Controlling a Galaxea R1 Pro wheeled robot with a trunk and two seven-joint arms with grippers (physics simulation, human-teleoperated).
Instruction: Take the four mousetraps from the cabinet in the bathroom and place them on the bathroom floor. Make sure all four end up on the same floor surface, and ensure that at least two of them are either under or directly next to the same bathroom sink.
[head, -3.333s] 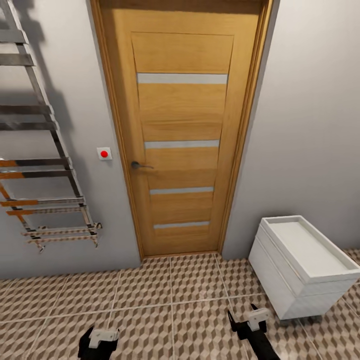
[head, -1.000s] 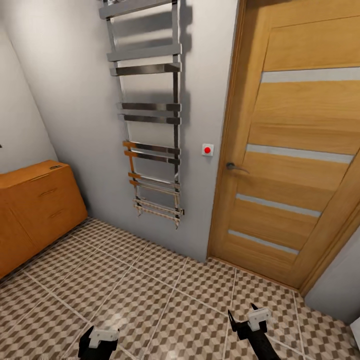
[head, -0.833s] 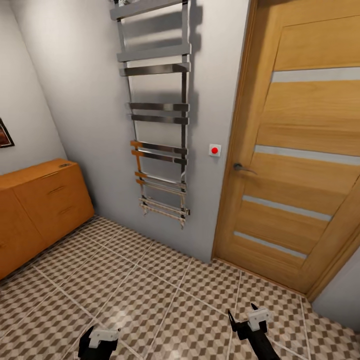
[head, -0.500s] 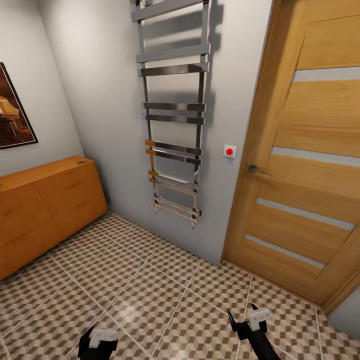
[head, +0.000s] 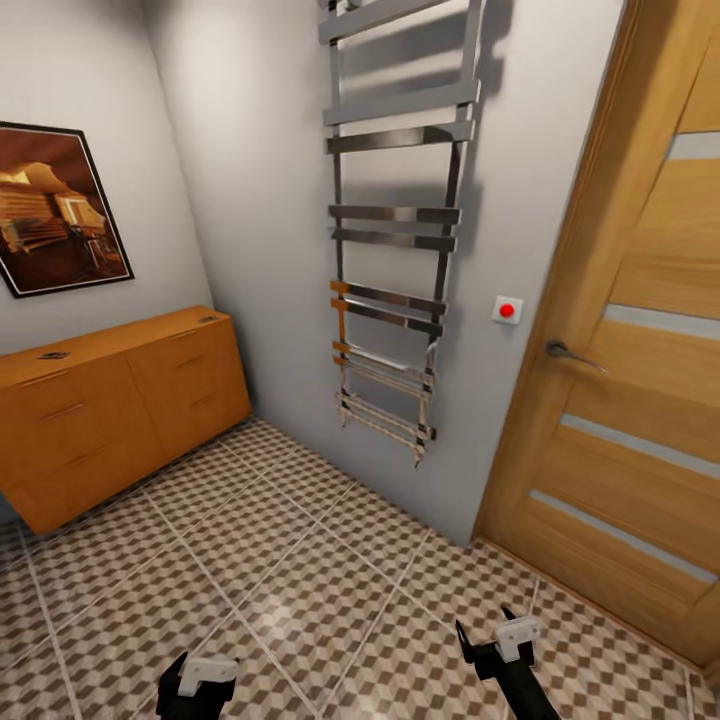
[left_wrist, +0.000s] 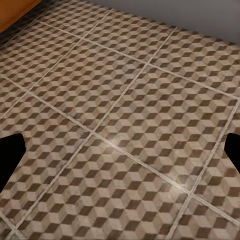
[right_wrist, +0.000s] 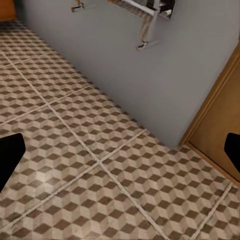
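The cabinet (head: 120, 405) stands at the far left against the grey wall, low and orange-tan, with slab handles on its drawer fronts. Two small dark items lie on its flat top, one near the right end and one further left; they are too small to tell what they are. A framed brown picture (head: 60, 208) hangs on the wall above it.

The bathroom floor (head: 300, 580), tiled in a brown, beige and white cube pattern with pale grout lines, spreads from the cabinet's foot to the near edge. On the far wall a chrome towel rail (head: 395, 240) climbs like a ladder, and right of it sits a small white switch with a red button (head: 507, 310). A wooden door (head: 640, 350) with pale horizontal strips and a lever handle takes up the right side.

The left gripper (head: 195, 680) and the right gripper (head: 490, 640) hang low over the tiles at the near edge, well apart from the cabinet. In both wrist views the dark fingers (left_wrist: 10, 155) stand wide apart, with only floor between them, holding nothing.
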